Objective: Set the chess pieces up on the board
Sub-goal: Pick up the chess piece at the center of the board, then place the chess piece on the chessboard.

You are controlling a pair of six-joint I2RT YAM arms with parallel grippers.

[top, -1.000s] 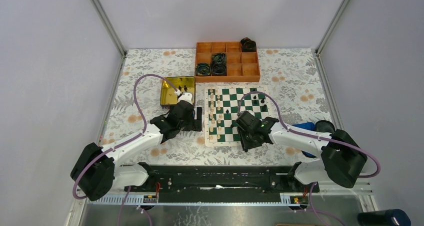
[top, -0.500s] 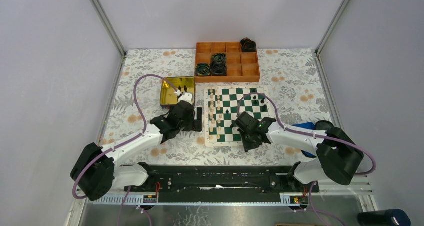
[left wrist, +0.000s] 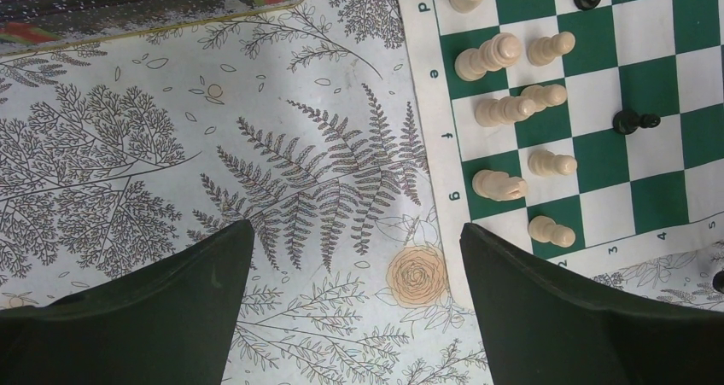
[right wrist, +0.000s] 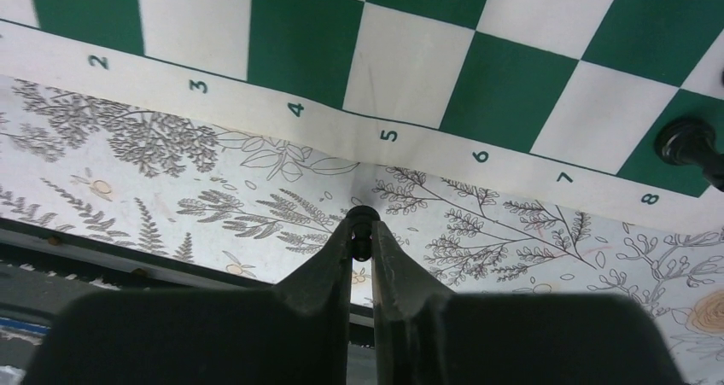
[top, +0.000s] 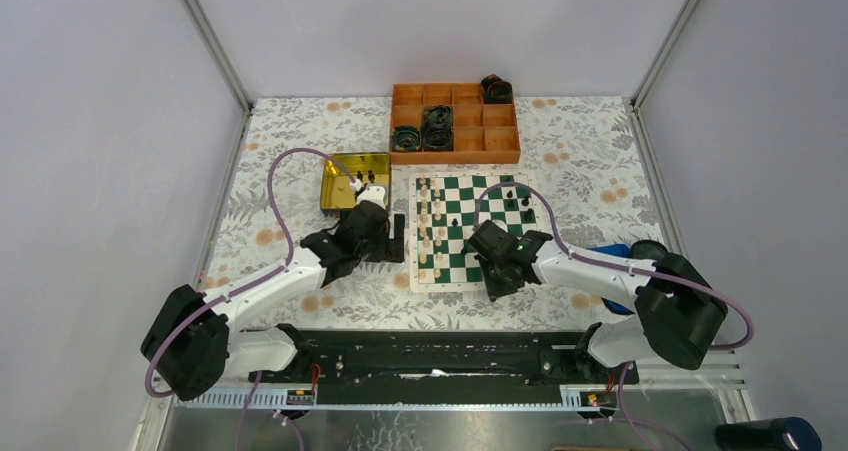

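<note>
Green and white squares cover the flat board point(right wrist: 307, 35), which has a white edge with small numbers and letters on it. We see it lying on a thin cloth point(left wrist: 324, 146) printed with grey ferns and peach flowers. The cream pieces point(left wrist: 488, 56) look smooth and round, like little turned pegs. They stand in two lines along the left side of the board. A few black pieces point(top: 512, 203), dark and shiny, stand on the far right part.

Our right gripper point(right wrist: 363, 231) is low over the cloth, just off the near edge of the board, by the number 5. Its two dark fingers point(right wrist: 324, 274) come almost together in a thin wedge. They pinch a small black piece point(right wrist: 363, 212), and we see only its round top between the tips. A second black piece point(right wrist: 687, 142) stands on a green square to the right, apart from the fingers.

Our left gripper point(left wrist: 354, 227) hangs over the cloth just beside the left edge of the board. Its fingers are spread wide and hold nothing. The closest cream pieces are near its right finger but do not touch it.

Farther back we see a shiny yellow tin point(top: 352, 179) and an orange tray point(top: 455, 156) with dark coils point(top: 437, 126) in some of its boxes.
</note>
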